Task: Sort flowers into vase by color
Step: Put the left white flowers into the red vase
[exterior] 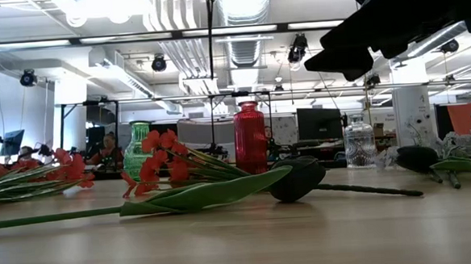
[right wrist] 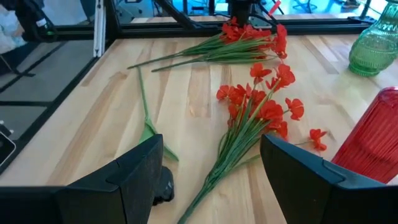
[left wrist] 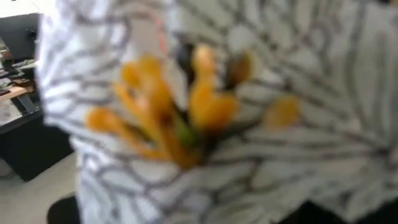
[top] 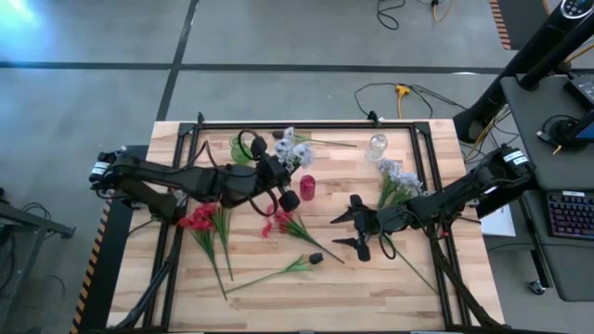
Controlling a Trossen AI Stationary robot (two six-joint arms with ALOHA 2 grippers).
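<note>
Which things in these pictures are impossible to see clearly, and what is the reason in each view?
- Left gripper: the high view shows it small and dark among the pale flower, so its fingers are unreadable.
- Left wrist view: a blurred white bloom with orange stamens fills the picture and hides the table.
- Low view: a dark gripper is cut off by the upper edge.
- Clear vase: too small to show contents.
</note>
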